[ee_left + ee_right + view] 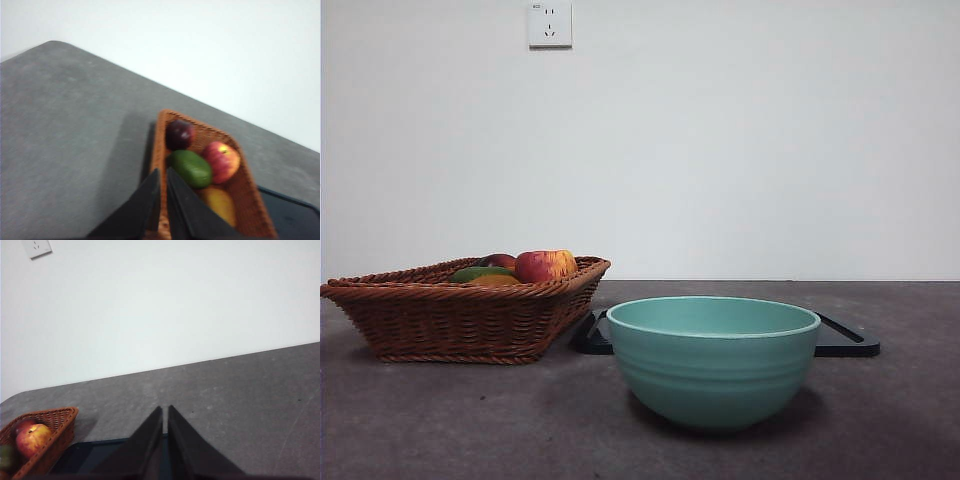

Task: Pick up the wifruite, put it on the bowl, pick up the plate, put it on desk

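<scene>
Fruit sits in the basket (pixel 460 320) at left; the bowl (pixel 713 360) stands empty at lower centre of the desk (pixel 900 420).

Left to right in the front view: basket with a green fruit (pixel 478 272) and a red-yellow apple (pixel 545 265), then the bowl before a black tray (pixel 848 340). Left gripper (pixel 163 172) is short of the basket, jaws closed on nothing. Right gripper (pixel 165 410) is short of the tray, jaws likewise closed and empty.

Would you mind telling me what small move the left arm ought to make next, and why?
Probably open the left gripper and ease it toward the fruit in the wicker basket. Its jaws are nearly shut and empty short of the basket, the mint-green bowl looks empty as far as the front view shows, and the right gripper is moving, short of the black tray.
</scene>
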Available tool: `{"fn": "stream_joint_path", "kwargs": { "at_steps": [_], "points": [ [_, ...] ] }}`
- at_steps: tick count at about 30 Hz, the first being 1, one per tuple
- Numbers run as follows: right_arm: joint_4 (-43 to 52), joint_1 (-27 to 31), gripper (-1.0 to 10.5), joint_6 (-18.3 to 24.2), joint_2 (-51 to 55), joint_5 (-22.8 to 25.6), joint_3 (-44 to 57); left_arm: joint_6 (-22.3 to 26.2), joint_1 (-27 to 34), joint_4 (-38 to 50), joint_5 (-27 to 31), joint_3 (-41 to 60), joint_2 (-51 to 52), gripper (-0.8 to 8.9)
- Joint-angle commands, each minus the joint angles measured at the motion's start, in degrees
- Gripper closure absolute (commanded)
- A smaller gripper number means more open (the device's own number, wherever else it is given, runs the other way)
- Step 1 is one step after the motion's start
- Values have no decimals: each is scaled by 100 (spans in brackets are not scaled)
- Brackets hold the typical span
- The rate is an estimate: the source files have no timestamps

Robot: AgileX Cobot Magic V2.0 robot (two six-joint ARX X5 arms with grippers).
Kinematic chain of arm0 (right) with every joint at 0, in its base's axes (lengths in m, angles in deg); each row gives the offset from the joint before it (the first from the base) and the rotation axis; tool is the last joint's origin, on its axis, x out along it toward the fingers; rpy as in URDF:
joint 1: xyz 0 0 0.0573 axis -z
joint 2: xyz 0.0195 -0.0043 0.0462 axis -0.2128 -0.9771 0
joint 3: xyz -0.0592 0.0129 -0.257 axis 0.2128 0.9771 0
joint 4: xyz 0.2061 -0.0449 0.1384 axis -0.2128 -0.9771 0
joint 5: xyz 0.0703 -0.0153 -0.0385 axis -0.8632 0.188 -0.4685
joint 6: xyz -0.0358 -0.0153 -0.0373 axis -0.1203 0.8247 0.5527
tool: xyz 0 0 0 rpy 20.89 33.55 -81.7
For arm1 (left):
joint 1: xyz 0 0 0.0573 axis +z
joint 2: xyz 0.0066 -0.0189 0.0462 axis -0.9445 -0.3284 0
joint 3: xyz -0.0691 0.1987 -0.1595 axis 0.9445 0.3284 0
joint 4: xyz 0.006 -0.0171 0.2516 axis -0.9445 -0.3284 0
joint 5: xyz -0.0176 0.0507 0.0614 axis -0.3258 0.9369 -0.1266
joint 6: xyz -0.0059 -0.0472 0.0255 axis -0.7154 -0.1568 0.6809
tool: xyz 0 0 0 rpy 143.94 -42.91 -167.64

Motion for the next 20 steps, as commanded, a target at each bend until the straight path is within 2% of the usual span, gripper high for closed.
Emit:
{"fn": "stream_joint_path", "kwargs": {
  "at_steps": [1,6,12,20],
  "points": [
    [-297,7,938,46,-227,-15,-496,127,13,-142,-332,-509,-223,796],
    [-1130,4,938,468,-890,-348,-1410,693,13,-809,-804,-1403,-935,796],
    [-2181,4,938,997,-1939,-1113,-2435,1563,9,-1729,-1635,-2365,-1939,796],
    [-3451,-26,938,1676,-3248,-2059,-3445,2170,-160,-2601,-2371,-3305,-3073,796]
  ]
}}
